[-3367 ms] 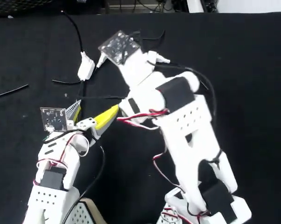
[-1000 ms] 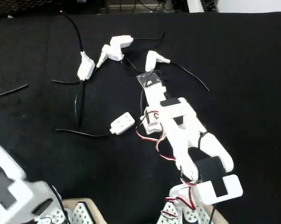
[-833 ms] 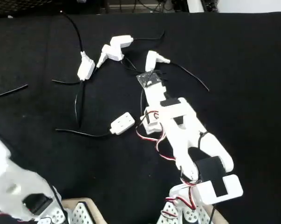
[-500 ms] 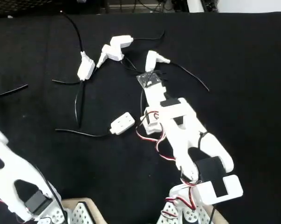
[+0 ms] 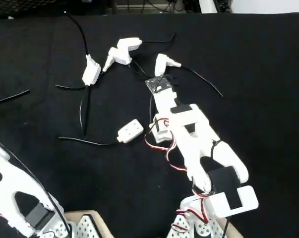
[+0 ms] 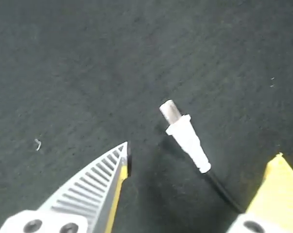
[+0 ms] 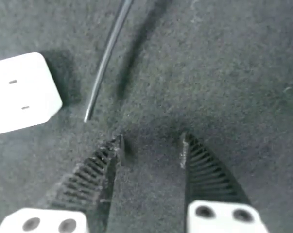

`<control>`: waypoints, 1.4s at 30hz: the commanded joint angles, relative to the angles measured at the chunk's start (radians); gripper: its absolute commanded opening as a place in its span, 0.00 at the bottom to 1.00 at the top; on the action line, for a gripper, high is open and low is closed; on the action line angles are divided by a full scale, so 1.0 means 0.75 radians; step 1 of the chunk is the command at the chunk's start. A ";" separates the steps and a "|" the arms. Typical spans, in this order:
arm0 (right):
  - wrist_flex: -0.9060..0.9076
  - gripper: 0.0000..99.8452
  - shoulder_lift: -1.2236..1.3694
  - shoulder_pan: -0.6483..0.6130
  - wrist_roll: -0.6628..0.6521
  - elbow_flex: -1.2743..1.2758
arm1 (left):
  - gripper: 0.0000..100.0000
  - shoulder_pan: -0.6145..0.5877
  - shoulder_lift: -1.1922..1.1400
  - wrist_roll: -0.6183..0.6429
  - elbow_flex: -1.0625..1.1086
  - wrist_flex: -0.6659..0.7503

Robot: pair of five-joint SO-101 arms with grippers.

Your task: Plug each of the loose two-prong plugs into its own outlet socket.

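- I've swung the left arm (image 5: 13,193) back; left gripper (image 6: 202,150) wide open, empty, over a cable tip (image 6: 182,133).
- Right gripper (image 7: 150,138) part open, empty; nearby socket (image 7: 20,92) awaits its plug.

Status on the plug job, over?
Left gripper open over white cylindrical cable-end connector on black cloth. Right gripper open, empty, beside white two-slot socket block. Thin black cable end lies near it.

The black table (image 5: 268,64) carries white plugs (image 5: 91,72), an outlet socket (image 5: 130,131) and loose black cords (image 5: 10,97).
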State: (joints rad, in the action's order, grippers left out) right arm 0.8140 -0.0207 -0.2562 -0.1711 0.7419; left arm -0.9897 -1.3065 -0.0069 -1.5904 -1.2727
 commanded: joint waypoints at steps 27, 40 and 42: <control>-0.010 0.18 -0.042 0.008 0.008 0.003 | 0.03 0.073 -0.178 -0.002 -0.021 0.135; -0.010 0.18 -0.038 0.008 0.006 -0.003 | 0.03 0.132 -0.137 -0.323 -0.103 -0.282; -0.010 0.18 -0.038 0.008 0.006 -0.003 | 0.03 0.165 -0.090 -0.372 -0.101 -0.423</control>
State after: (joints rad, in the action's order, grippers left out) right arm 0.8140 -0.0207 -0.2562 -0.1711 0.7419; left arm -0.9160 -1.4415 -0.2171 -1.6441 -1.3940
